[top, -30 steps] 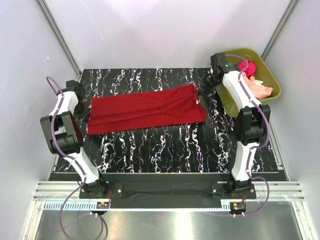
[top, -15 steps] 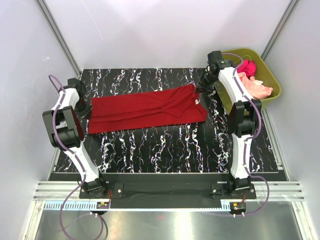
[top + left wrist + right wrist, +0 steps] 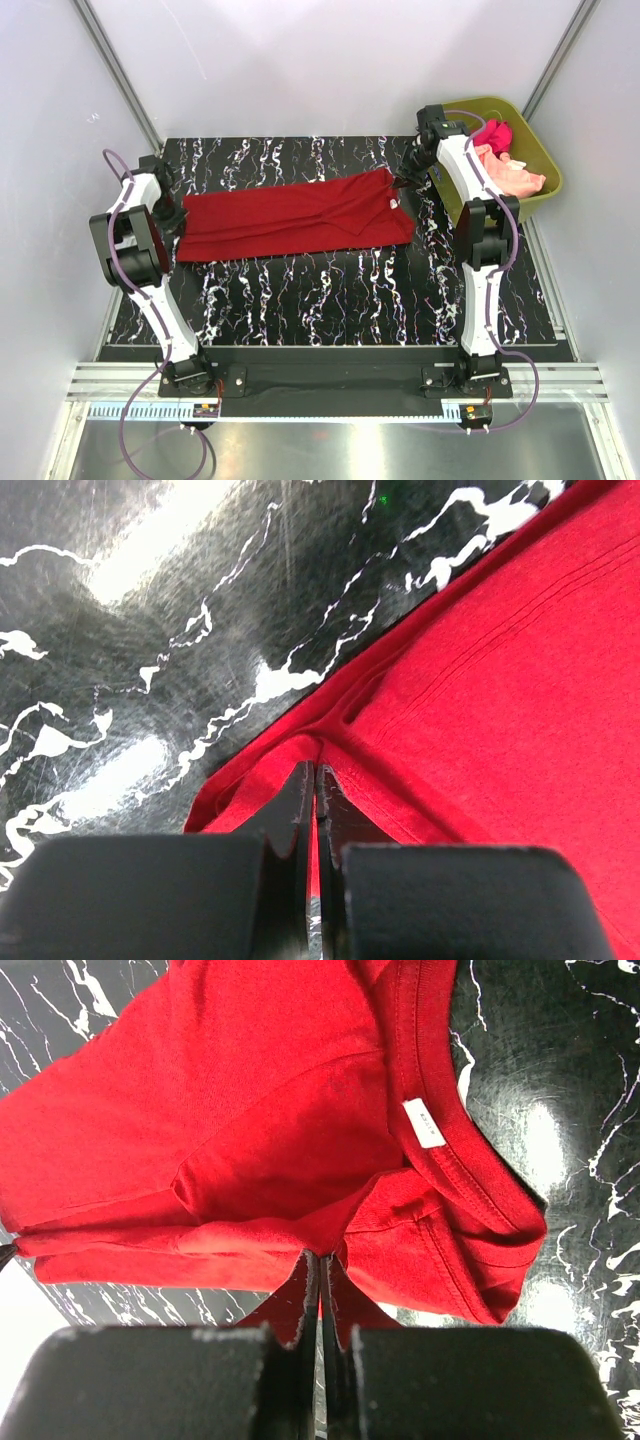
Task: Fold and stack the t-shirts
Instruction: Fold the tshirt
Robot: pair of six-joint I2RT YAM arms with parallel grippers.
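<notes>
Left gripper [image 3: 315,772] is pressed together on the red shirt [image 3: 300,218], pinching its edge at the left end. Right gripper [image 3: 322,1257] is likewise closed, pinching a fold just beside the collar. Count: 3 shirts, 1 tub, 2 arms. The red shirt lies as a long folded band across the far half of the table [image 3: 330,290], while the pink shirt [image 3: 497,133] and peach shirt [image 3: 522,180] are bunched in the tub [image 3: 485,100] at the far right corner.
</notes>
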